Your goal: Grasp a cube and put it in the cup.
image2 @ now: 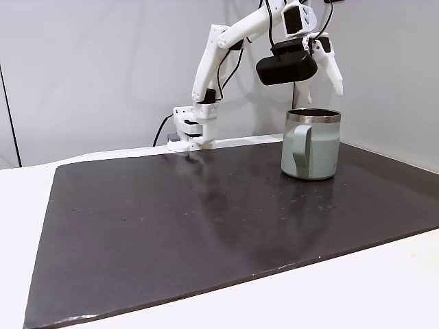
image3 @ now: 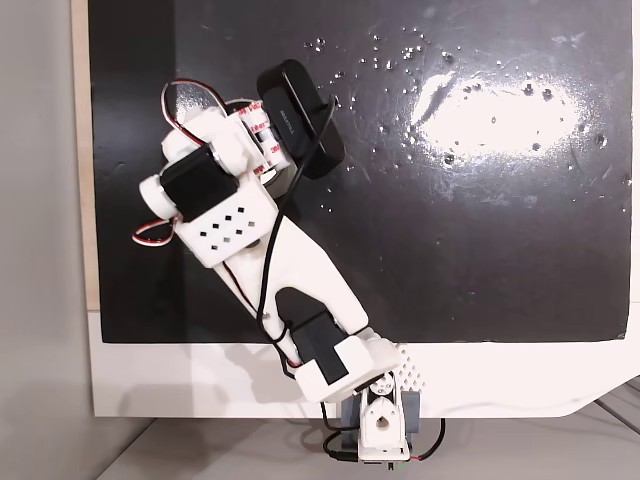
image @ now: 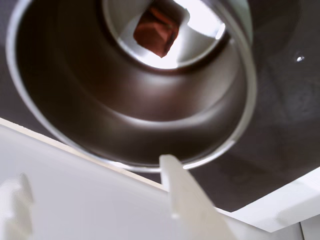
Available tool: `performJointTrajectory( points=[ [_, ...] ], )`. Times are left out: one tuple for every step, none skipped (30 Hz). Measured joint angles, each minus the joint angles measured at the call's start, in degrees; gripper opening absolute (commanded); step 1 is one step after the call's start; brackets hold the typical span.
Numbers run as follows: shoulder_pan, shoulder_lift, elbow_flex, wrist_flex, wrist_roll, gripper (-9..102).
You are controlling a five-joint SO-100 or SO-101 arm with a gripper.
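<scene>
In the wrist view I look straight down into the cup (image: pixel 125 120), with its steel rim and dark inner wall. The reddish-brown cube (image: pixel 156 32) lies on the cup's bright bottom, free of my fingers. My gripper (image: pixel 100 170) hangs just above the rim, open, and one white finger (image: pixel 185 195) points toward the cup. In a fixed view the sage-green cup (image2: pixel 312 145) stands at the right of the dark mat with its handle facing the camera. The gripper (image2: pixel 321 86) hovers a little above it, its fingers spread and empty.
The dark mat (image2: pixel 206 219) lies on a white table, and the arm's base (image2: pixel 192 133) is clamped at its far edge. From above, the arm (image3: pixel 250 220) and its black wrist camera (image3: pixel 300 120) reach over the mat's left part.
</scene>
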Motion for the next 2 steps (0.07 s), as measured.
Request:
performJointTrajectory(
  points=[
    [0.0, 0.0, 0.0, 0.0, -0.18, 28],
    [0.0, 0.0, 0.0, 0.0, -0.18, 28]
  ],
)
